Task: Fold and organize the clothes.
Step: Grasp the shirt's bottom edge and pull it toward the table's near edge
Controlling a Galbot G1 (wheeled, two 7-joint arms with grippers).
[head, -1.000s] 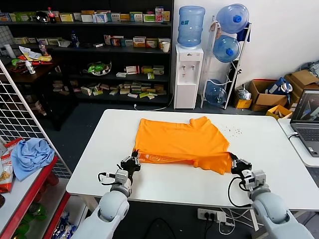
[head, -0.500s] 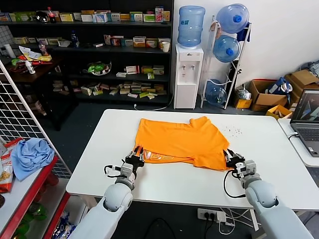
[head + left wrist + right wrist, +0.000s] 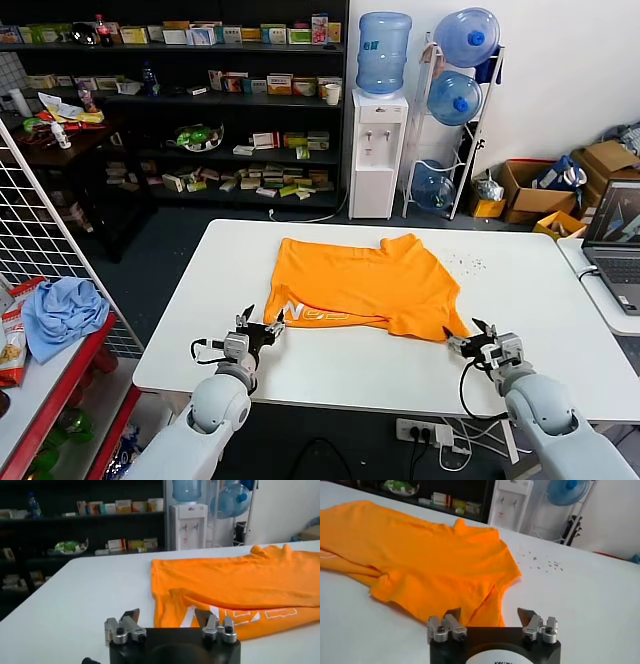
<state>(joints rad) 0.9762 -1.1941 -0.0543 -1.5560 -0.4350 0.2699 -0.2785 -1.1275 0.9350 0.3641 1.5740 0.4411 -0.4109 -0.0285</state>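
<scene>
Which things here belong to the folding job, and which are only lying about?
Job: orange T-shirt on the white table; left gripper and right gripper, both open at its near edge.

Lying about: laptop, water dispenser, light blue cloth.

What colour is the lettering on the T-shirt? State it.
White, printed on the orange T-shirt along its near folded edge; the left wrist view shows it best.

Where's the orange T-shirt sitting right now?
In the head view, the orange T-shirt lies partly folded mid-table, just beyond both open grippers: left gripper at its near-left corner, right gripper at its near-right corner.
</scene>
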